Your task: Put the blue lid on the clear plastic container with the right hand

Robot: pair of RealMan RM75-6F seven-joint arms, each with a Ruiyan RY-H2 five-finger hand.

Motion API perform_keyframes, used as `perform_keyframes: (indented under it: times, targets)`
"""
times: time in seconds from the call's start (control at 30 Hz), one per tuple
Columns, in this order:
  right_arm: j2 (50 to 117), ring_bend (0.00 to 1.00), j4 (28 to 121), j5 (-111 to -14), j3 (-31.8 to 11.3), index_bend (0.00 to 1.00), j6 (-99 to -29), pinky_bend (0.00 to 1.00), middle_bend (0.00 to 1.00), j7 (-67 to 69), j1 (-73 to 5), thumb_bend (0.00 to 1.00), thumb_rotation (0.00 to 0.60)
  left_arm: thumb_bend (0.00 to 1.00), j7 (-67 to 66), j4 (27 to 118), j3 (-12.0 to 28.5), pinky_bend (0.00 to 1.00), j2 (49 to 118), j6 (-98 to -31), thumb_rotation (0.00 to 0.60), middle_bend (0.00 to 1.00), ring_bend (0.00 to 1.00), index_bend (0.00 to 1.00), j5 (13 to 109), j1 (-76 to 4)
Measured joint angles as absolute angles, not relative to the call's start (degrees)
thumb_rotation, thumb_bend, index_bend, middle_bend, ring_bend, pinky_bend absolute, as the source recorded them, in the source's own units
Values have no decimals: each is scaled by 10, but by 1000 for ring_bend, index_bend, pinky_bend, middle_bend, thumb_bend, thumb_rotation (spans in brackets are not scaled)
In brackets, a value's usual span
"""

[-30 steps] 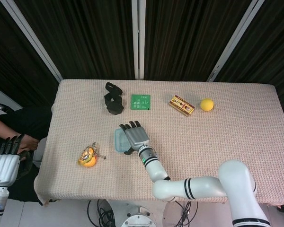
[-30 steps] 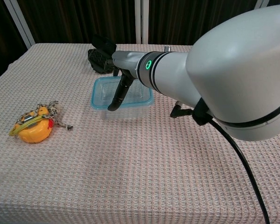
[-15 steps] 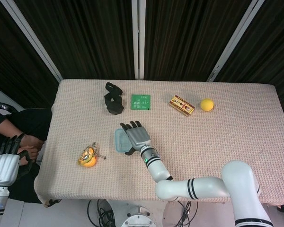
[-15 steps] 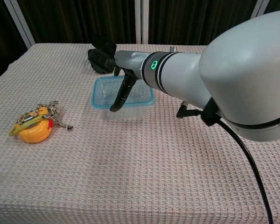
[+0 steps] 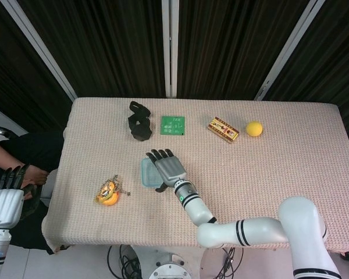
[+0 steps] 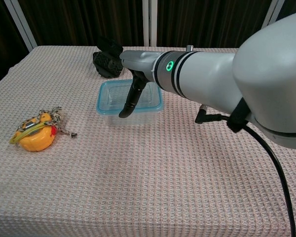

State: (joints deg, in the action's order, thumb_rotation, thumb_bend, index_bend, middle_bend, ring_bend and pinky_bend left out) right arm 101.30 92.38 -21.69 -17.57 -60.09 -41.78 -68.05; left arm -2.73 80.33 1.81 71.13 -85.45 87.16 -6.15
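Note:
The clear plastic container (image 5: 144, 173) stands left of the table's middle, with the blue lid (image 6: 108, 89) lying on top of it as a blue rim around the top. My right hand (image 5: 167, 168) lies flat over the lid with its fingers spread and grips nothing. In the chest view one dark finger (image 6: 129, 101) hangs down in front of the container's (image 6: 130, 117) near side. Whether the palm touches the lid is hidden. My left hand (image 5: 6, 197) hangs off the table's left edge, fingers apart and empty.
A yellow-orange toy (image 5: 107, 193) with a chain lies left of the container. At the back of the table are a black object (image 5: 139, 122), a green board (image 5: 173, 125), a small patterned box (image 5: 223, 129) and a yellow ball (image 5: 254, 128).
My right arm and hand have shifted slightly to the right over the container. The container, the lid and my left hand have stayed where they were.

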Motion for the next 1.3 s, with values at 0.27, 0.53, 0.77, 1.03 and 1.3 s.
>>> perform_keyframes:
  times: [0.27,0.53,0.77,1.03,1.3]
  targets:
    - [971,0,993,-287,-129,0,-646,0,184,-397,-630,0,600,0,-34,812,19,0,710,-847,600,21,0,84,874,-68]
    - [969,0,976,-286,-123,0,-627,0,181,-388,-618,0,600,0,-34,821,18,0,706,-848,600,21,0,84,875,-68]
    - [978,0,963,-277,-118,0,-614,0,185,-393,-618,0,600,0,-33,819,16,0,708,-847,600,20,0,84,875,-68]
    - [984,0,955,-282,-117,0,-613,0,184,-390,-612,0,600,0,-28,814,15,0,710,-847,600,21,0,83,875,-67]
    - [969,0,998,-360,-103,0,-654,0,180,-377,-587,0,600,0,-25,813,14,0,711,-843,600,21,0,84,873,-67]
